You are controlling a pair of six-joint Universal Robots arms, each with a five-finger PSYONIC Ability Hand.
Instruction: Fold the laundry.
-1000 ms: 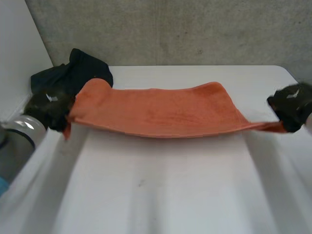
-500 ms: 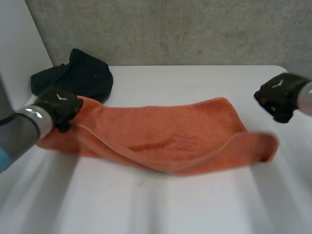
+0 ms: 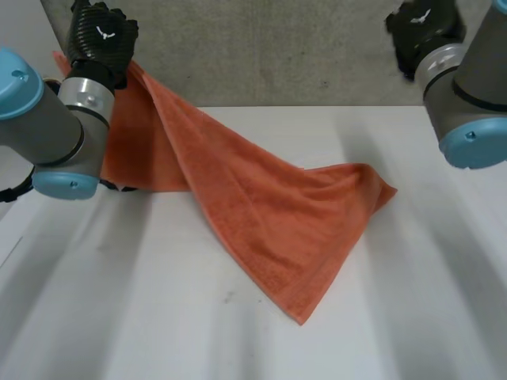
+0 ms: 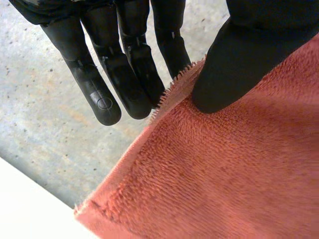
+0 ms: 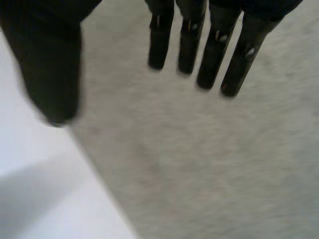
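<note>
An orange towel [image 3: 261, 214] hangs from my left hand [image 3: 99, 39], raised high at the back left, and slopes down onto the white table [image 3: 412, 317], where its lower part lies crumpled with one corner pointing at the front. In the left wrist view the thumb [image 4: 239, 64] pinches a frayed corner of the towel [image 4: 239, 179] against the fingers [image 4: 124, 74]. My right hand [image 3: 424, 32] is lifted high at the back right, well clear of the towel. Its fingers [image 5: 199, 45] are straight and spread apart from the thumb [image 5: 50, 64], with nothing between them.
A grey concrete wall [image 3: 277, 55] rises behind the table. A white panel [image 3: 24, 47] stands at the far left. Bare table lies in front of and to the right of the towel.
The right hand has let go of its towel corner and risen. The left hand has lifted its corner high, so the towel now hangs from it and has dropped onto the table.
</note>
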